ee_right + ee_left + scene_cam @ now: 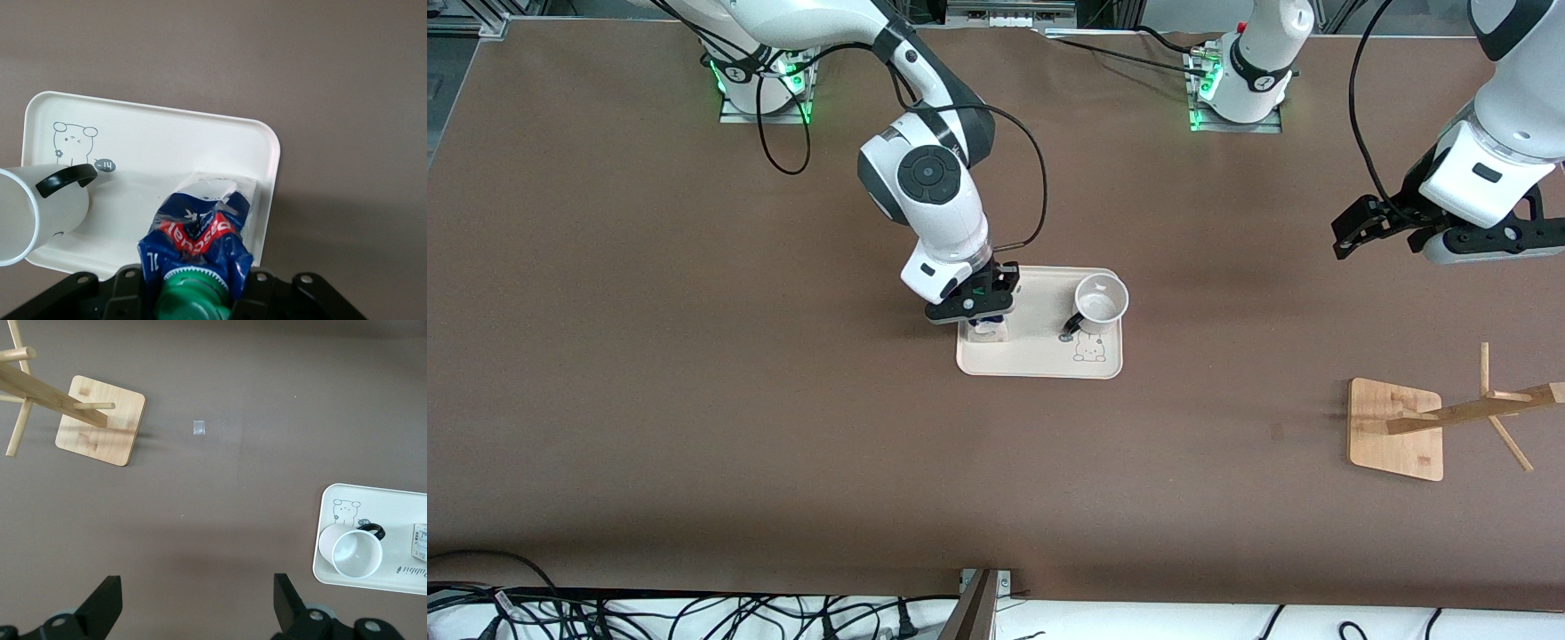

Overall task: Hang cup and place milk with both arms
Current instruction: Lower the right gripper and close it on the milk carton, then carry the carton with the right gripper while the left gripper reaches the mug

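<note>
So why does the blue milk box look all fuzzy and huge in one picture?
Right wrist view: the dark blue gable-top milk carton sits right under the lens, so its round green cap blurs and looms large. Front view: it is tiny and mostly hidden under the right gripper, above the cream rectangular tray. Left wrist view: even, soft lighting, faint shadows.

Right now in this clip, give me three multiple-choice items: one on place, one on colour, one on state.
1. Where is the cup?
A. on the tray
B. on the rack
C. on bare table

2. What colour is the milk cap?
A. red
B. green
C. white

3. What is the right claw doing?
A. open over the rack
B. holding the cup
C. shut on the milk

Answers: 1 A, the cup stands on the tray beside the milk. 2 B, the right wrist view shows green. 3 C, the right claw grips the milk.
</note>
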Action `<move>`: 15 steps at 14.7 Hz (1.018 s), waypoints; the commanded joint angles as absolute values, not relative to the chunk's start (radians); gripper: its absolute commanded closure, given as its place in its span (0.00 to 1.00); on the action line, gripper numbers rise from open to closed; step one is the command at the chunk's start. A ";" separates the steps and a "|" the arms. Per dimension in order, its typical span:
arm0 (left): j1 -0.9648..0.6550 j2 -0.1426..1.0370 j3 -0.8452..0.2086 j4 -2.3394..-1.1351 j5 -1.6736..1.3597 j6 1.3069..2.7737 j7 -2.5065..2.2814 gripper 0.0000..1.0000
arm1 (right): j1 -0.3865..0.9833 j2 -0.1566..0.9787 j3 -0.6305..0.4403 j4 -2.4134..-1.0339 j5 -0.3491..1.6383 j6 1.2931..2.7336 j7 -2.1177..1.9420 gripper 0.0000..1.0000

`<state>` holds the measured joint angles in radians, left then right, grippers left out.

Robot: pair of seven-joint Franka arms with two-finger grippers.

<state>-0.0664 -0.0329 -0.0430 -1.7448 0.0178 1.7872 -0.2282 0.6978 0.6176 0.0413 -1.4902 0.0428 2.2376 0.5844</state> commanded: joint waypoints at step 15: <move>-0.110 0.132 -0.132 -1.641 0.043 1.782 -0.215 0.00 | 0.706 0.256 -0.151 -1.488 -0.086 1.737 0.482 0.63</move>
<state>-0.0904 0.1018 -0.1142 -1.6845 0.0178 1.7929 -0.2261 0.6991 0.3252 -0.0606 -1.4637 -0.0695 1.8108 0.5653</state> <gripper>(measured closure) 0.000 0.630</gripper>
